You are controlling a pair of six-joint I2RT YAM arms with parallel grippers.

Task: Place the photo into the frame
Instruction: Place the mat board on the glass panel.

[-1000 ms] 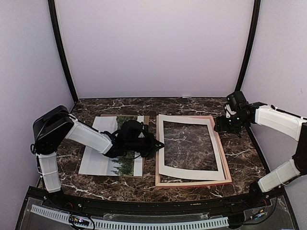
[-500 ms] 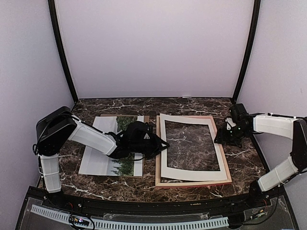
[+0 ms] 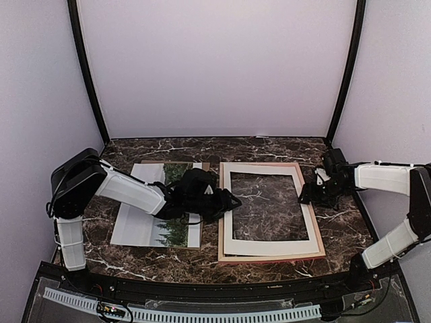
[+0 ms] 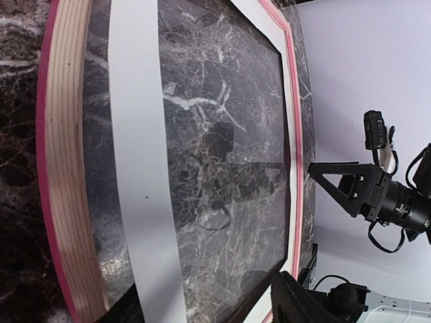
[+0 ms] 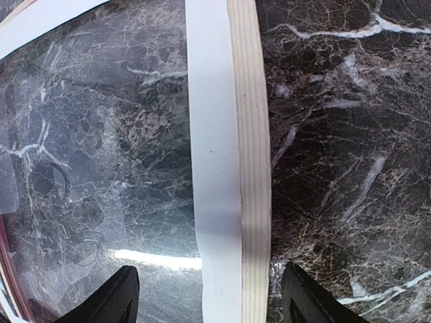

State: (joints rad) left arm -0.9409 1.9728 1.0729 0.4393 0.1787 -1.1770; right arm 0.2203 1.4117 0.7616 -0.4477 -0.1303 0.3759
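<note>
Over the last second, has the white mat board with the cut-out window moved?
Yes. The white mat board turned from askew to square inside the stationary pink-fronted wooden frame.

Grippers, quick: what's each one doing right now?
Left gripper: open, holding nothing.
Right gripper: open, holding nothing, fingers either side of the frame edge.

The left arm (image 3: 128, 192) stretches low from the near-left corner of the tabletop (image 3: 202, 264) toward its middle, forearm almost level. The left gripper (image 3: 225, 200) points right, its 2 fingers (image 4: 296, 306) spread apart. The right arm (image 3: 387, 176) folds in from the right edge. The right gripper (image 3: 306, 195) sits low, pointing left, its 2 fingers (image 5: 121, 299) standing wide.
</note>
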